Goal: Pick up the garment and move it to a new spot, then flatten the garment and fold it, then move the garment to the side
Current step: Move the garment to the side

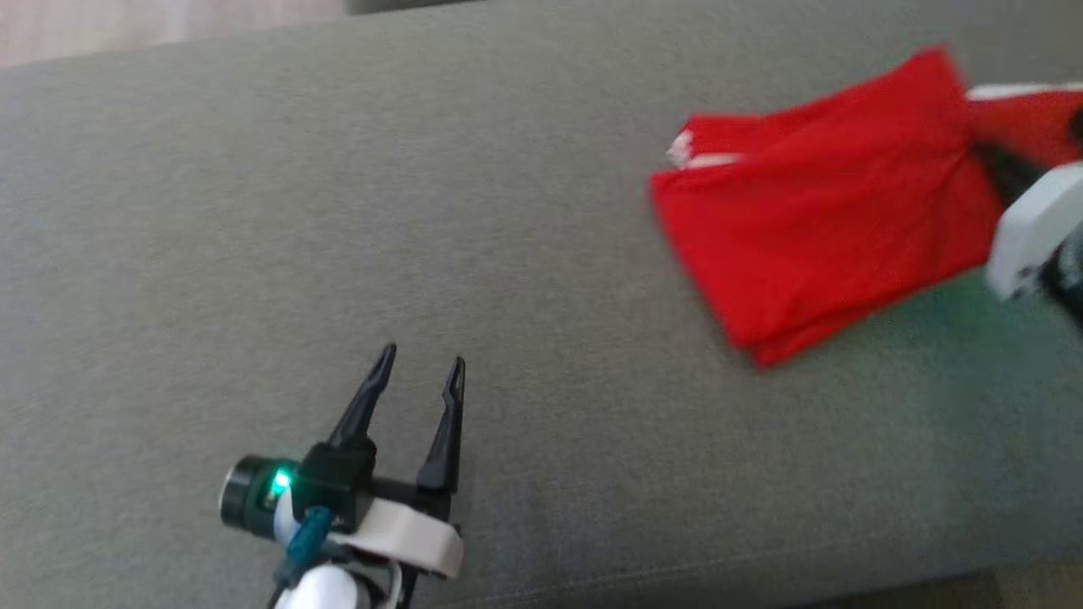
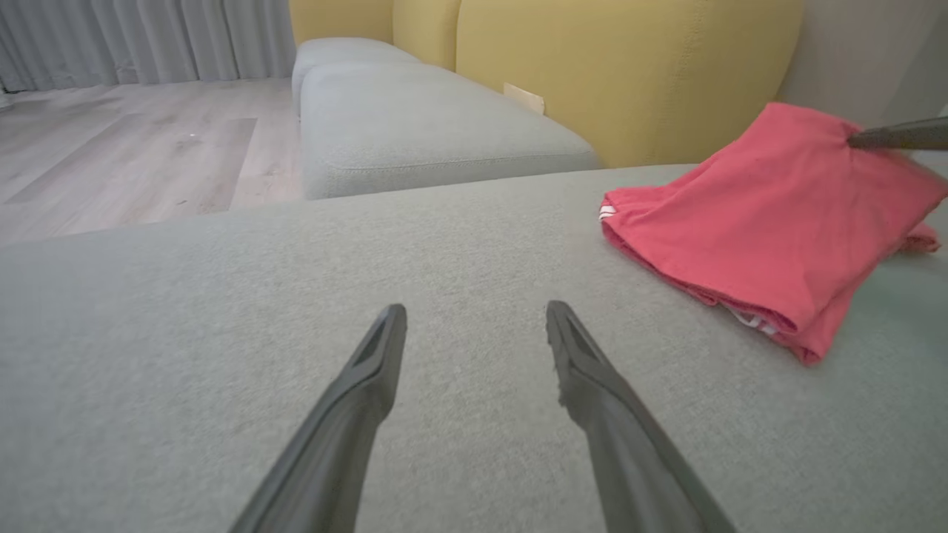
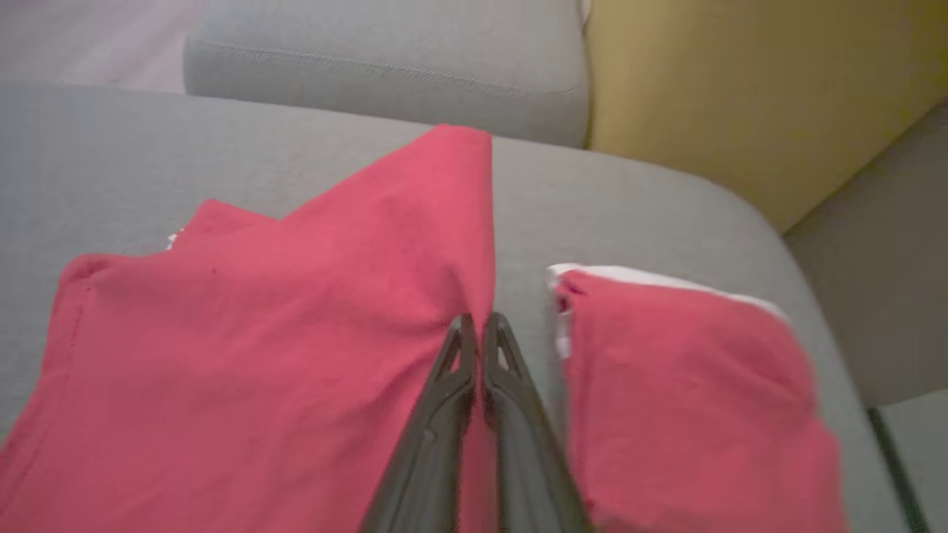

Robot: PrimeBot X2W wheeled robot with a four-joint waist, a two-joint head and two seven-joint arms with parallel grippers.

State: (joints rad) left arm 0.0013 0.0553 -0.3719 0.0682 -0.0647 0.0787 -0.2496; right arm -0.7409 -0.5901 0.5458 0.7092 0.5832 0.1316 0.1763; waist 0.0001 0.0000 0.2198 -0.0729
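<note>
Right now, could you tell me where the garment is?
In the head view the garment lies on the grey cushion at the upper right, well away from the left gripper; the right gripper is shut on it.

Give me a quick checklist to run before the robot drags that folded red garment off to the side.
1. Right gripper shut on the garment: ok, the fingers are pinched together at its edge and the fabric gathers toward them.
2. Garment folded: ok, it lies in stacked layers.
3. All layers caught in the grip: cannot tell.
4. White-trimmed red flap beside the fingers caught too: no, a gap separates it from the gripped fold.
5. Left gripper out of the way: ok, open over bare cushion, apart from the garment.
6. Free cushion surface to slide onto: ok on the robot's left.
</note>
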